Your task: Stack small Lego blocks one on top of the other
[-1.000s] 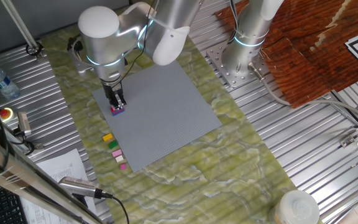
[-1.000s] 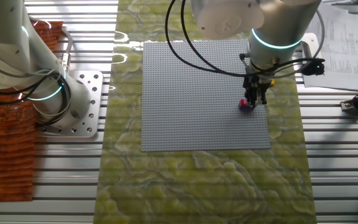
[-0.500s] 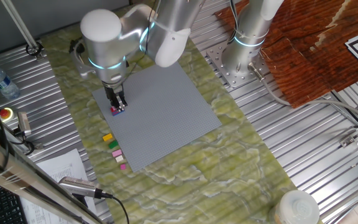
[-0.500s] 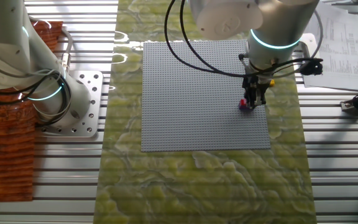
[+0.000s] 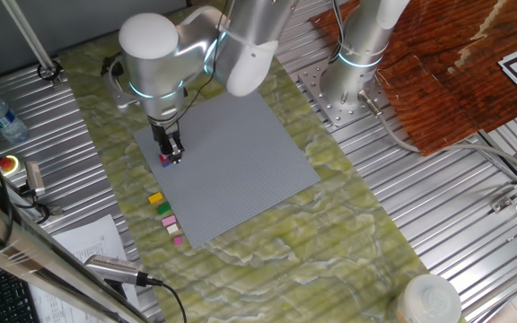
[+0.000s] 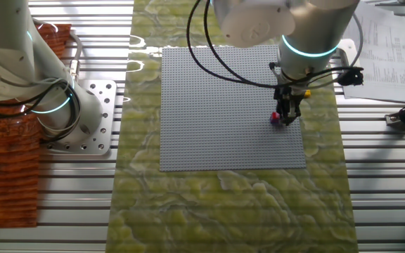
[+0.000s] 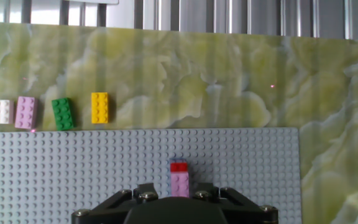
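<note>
Grey baseplate [image 5: 232,161]: we note the gripper [image 5: 170,154] is still at the red-and-pink stack [image 7: 179,179]; stack stands placed; jaw state indiscernible.

Red block [image 7: 179,167] and pink block [image 7: 179,183] are sitting stacked on the grey studded plate near its edge. Five loose blocks are lying in a row on the green mat just off that edge, apart: yellow block [image 7: 100,107], green block [image 7: 63,114], light pink block [image 7: 26,112], white block [image 7: 2,111], small bright pink block.
</note>
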Action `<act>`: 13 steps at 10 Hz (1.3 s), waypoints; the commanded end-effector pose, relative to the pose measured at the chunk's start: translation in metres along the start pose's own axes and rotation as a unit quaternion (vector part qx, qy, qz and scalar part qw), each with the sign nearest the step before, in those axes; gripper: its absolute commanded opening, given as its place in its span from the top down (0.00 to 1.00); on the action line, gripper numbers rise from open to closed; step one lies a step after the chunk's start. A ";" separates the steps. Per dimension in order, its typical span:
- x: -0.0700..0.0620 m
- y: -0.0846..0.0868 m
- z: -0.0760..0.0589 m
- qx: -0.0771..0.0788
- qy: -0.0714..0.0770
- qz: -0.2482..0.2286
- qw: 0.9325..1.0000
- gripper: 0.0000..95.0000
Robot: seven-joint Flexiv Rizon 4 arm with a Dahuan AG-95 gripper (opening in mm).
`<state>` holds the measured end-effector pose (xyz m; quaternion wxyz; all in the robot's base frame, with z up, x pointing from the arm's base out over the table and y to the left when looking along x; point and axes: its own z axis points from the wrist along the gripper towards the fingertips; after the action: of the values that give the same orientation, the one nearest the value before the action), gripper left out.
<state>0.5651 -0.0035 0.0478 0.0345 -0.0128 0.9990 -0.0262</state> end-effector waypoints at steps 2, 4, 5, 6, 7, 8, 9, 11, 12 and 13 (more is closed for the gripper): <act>0.005 0.008 -0.031 -0.003 0.009 0.003 1.000 1.00; 0.007 0.009 -0.041 0.002 0.017 0.002 1.000 1.00; 0.007 0.009 -0.041 0.002 0.019 0.005 1.000 1.00; 0.007 0.009 -0.041 0.003 0.020 0.010 1.000 1.00; 0.008 0.007 -0.037 0.006 0.020 0.010 1.000 1.00; 0.008 0.004 -0.033 0.008 0.019 0.008 1.000 1.00; 0.008 0.001 -0.030 0.011 0.019 0.007 1.000 1.00; 0.005 -0.004 -0.020 0.015 0.016 0.000 1.000 1.00; 0.004 -0.006 -0.017 0.016 0.015 -0.001 1.000 1.00; 0.004 -0.006 -0.016 0.016 0.015 -0.001 1.000 1.00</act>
<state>0.5630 -0.0093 0.0609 0.0196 -0.0136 0.9988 -0.0423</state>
